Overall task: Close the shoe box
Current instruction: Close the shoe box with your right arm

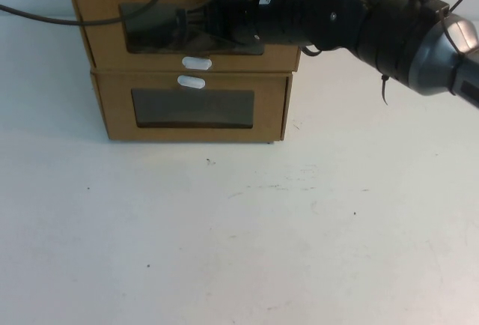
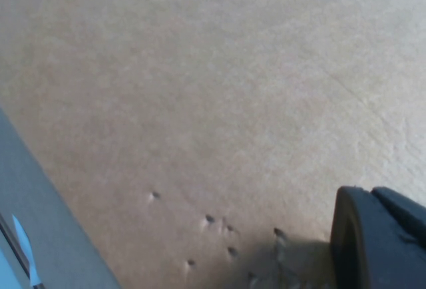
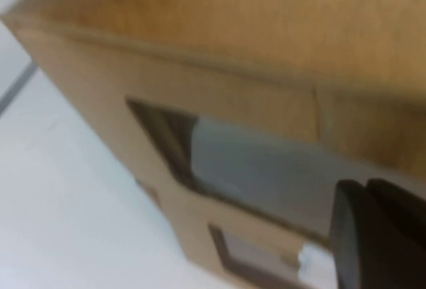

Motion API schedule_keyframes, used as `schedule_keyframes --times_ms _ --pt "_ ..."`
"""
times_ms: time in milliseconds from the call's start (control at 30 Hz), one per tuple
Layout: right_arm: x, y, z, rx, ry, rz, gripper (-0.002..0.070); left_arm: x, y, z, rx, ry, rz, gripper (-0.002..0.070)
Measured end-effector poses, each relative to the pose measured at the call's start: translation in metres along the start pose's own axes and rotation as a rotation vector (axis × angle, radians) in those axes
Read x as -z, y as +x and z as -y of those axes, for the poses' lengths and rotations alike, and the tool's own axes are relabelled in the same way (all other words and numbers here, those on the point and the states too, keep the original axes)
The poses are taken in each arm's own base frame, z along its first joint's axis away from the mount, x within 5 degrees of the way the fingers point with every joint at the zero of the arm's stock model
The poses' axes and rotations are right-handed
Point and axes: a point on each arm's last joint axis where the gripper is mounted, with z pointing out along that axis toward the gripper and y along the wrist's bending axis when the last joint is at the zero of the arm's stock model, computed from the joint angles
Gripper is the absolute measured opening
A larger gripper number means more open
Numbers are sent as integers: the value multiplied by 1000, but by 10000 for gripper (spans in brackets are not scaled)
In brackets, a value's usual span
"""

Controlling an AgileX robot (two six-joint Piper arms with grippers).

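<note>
The shoe box is the upper of two stacked brown cardboard boxes at the back of the table. It has a clear window with a white pull tab below it. Its front overhangs the box beneath. My right gripper reaches in from the right, is shut, and its tip is in front of the window. In the right wrist view the gripper sits close to the window and the tab. My left gripper is shut, close against plain cardboard, and does not show in the high view.
The lower cardboard box has its white tab above its window. A black cable runs across the back left. White tabletop stretches in front of the boxes.
</note>
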Motion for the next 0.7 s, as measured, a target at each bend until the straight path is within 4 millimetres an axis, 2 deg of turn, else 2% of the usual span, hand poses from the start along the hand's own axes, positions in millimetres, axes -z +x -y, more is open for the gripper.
schedule_keyframes --times_ms 167,367,567,700 --pt "13 -3 -5 10 -30 -59 -13 7 -6 5 -33 5 -15 -5" --pt "57 -27 -18 46 -69 -58 -13 29 -25 19 -71 9 -16 -5" --pt "107 -44 -25 134 -49 -93 -13 71 -44 41 -125 -91 -2 -5" --pt "141 -50 -19 182 71 -150 -13 116 -54 66 -190 -210 14 -5"
